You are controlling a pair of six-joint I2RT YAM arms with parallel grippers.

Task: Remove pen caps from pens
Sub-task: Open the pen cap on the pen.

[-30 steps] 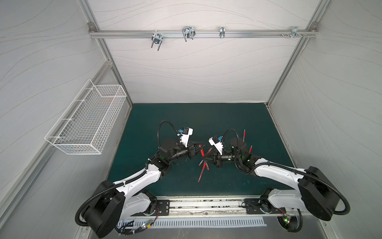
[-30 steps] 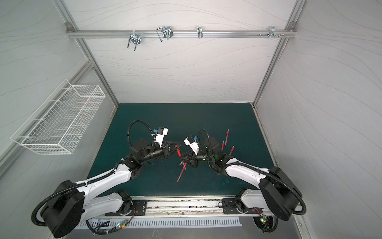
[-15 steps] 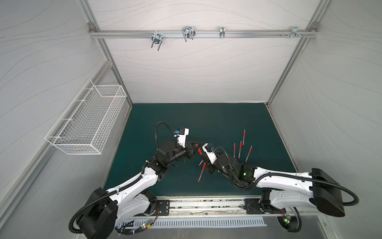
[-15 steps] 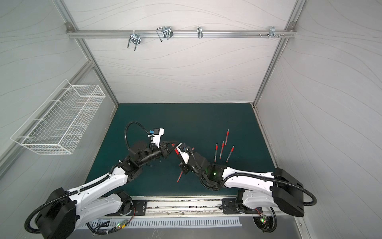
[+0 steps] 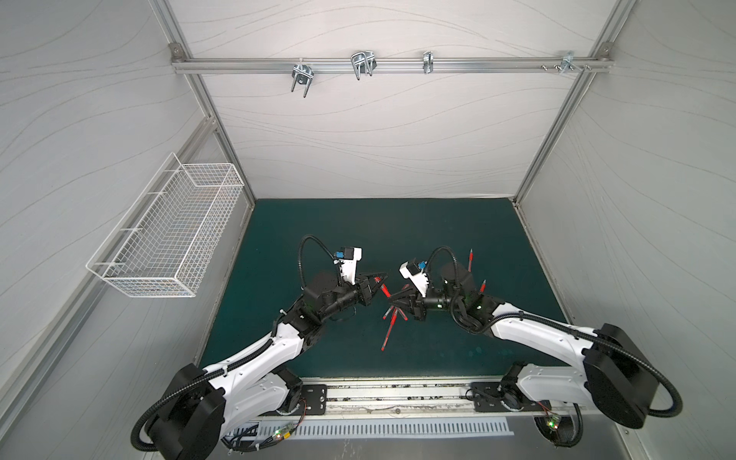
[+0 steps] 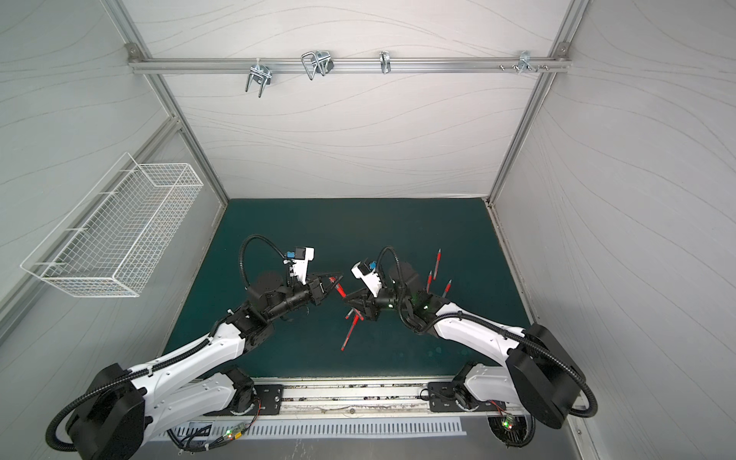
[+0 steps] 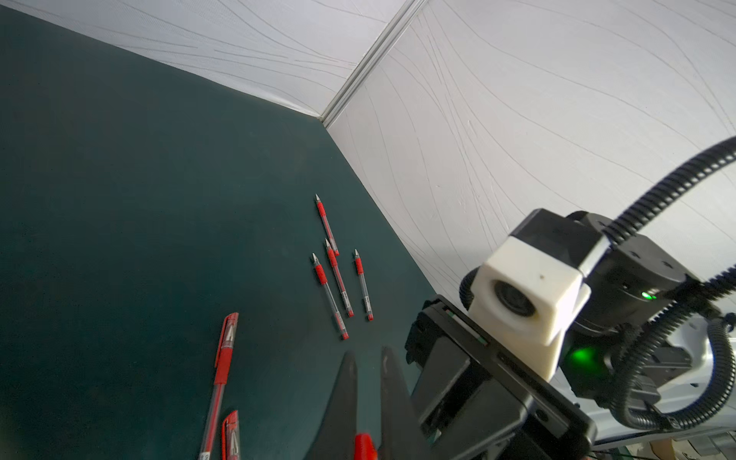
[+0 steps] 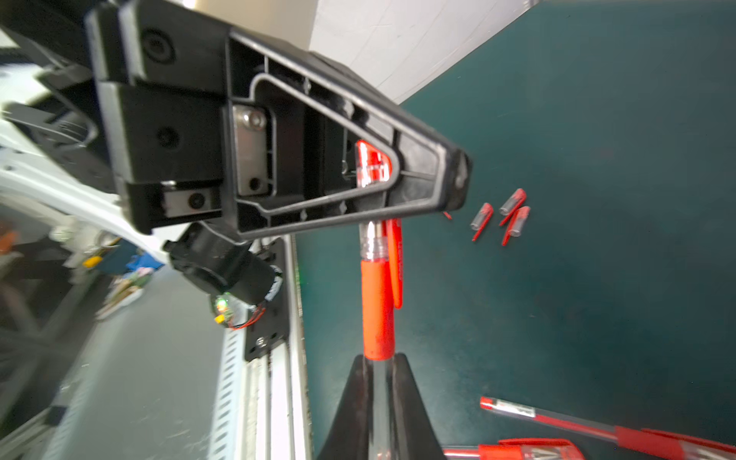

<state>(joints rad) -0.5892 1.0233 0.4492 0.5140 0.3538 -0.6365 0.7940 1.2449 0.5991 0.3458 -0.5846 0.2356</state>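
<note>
Currently, left gripper (image 7: 368, 354): fingers are pressing almost together, pinching the cap (image 8: 372, 165) of the held pen
right gripper (image 8: 380, 362): fingers are clamping narrowly on the clear barrel of the held pen (image 8: 376, 302), just behind the red grip section
held pen: it is bridging the gap between the two sets of fingertips, above the mat (image 7: 119, 199); the cap is sitting over its tip end, the clip running alongside the grip section
uncapped pens (image 7: 338, 278): four are lying nearly parallel, well beyond the left fingertips
loose caps (image 8: 482, 219): three are lying close together on the mat, beyond the left fingertips
capped pens (image 7: 224, 358): at least two are lying on the mat beneath and beside the right fingers
</note>
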